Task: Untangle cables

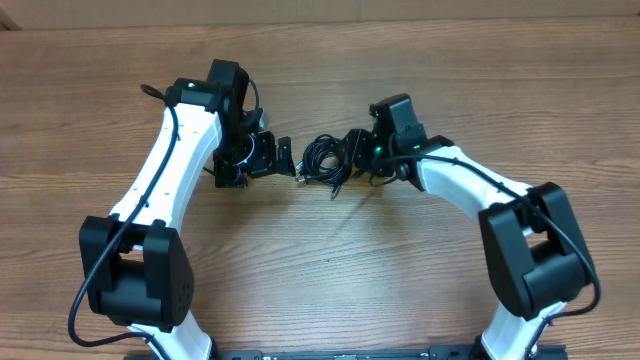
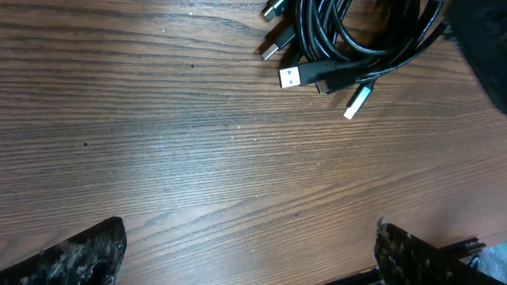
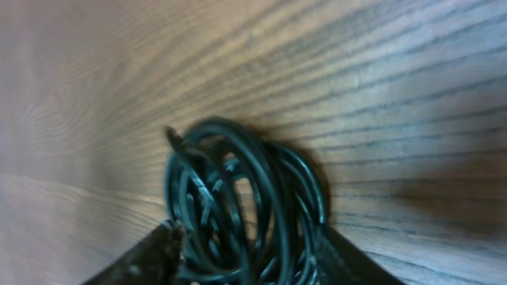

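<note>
The cables (image 1: 323, 157) lie as one small black coiled bundle on the wooden table, between my two grippers. In the left wrist view the bundle (image 2: 348, 32) is at the top edge, with several USB plugs (image 2: 290, 77) pointing left. My left gripper (image 1: 289, 160) is open and empty just left of the bundle; its fingers (image 2: 249, 241) are spread wide over bare wood. My right gripper (image 1: 350, 153) is at the bundle's right side. In the right wrist view its fingers (image 3: 249, 241) press on both sides of the coiled loops (image 3: 238, 174).
The wooden table (image 1: 330, 260) stretches all around. Thicker black arm cables run along both white arms (image 1: 165, 170). The arm bases stand at the front left and front right (image 1: 535, 250).
</note>
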